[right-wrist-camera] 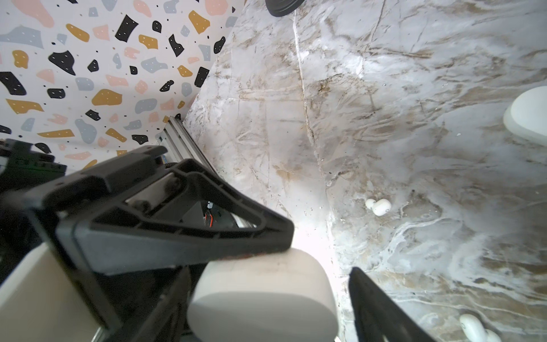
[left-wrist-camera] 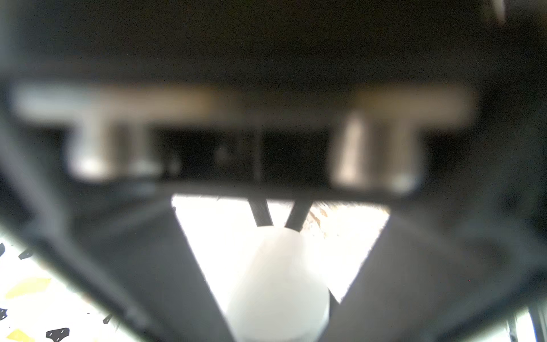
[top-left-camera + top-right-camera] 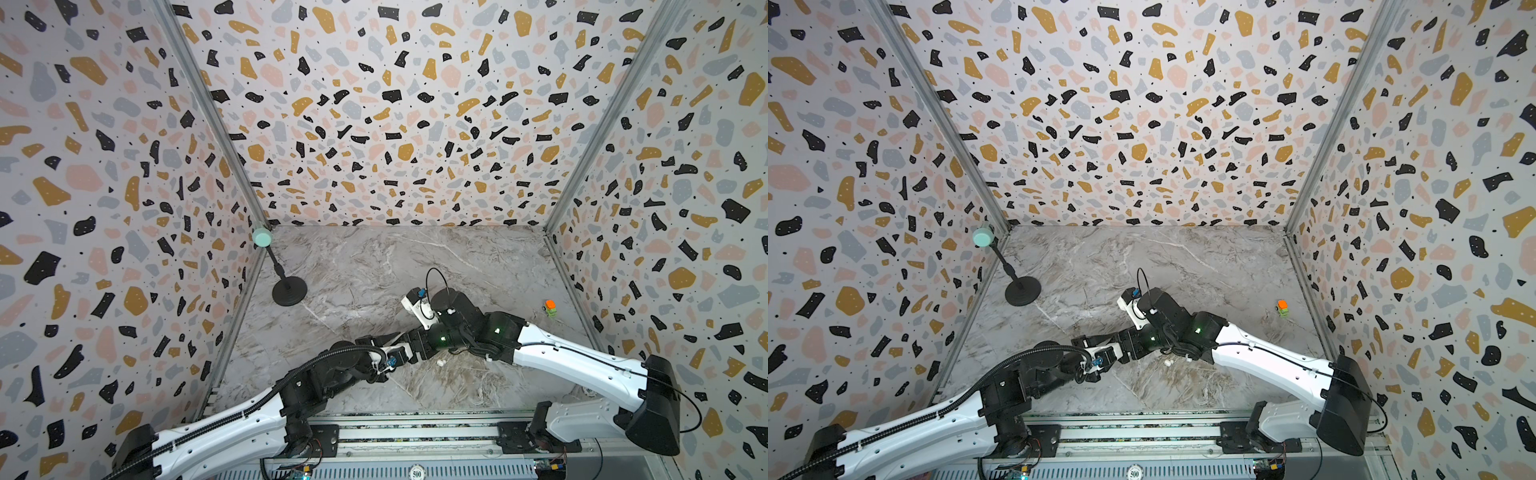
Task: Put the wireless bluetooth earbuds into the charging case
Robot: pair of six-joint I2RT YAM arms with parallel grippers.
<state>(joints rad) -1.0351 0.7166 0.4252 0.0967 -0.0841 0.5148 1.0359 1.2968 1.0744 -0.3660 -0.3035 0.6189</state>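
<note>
One white earbud [image 1: 380,206] lies loose on the marble surface [image 1: 384,88] near the right claw [image 1: 269,272], which stands spread around the white charging case [image 1: 266,314] that the left claw [image 2: 279,296] pinches, so right arm looks nearer and free.

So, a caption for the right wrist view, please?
White charging case in the foreground; two earbuds lie loose on the marble table.
</note>
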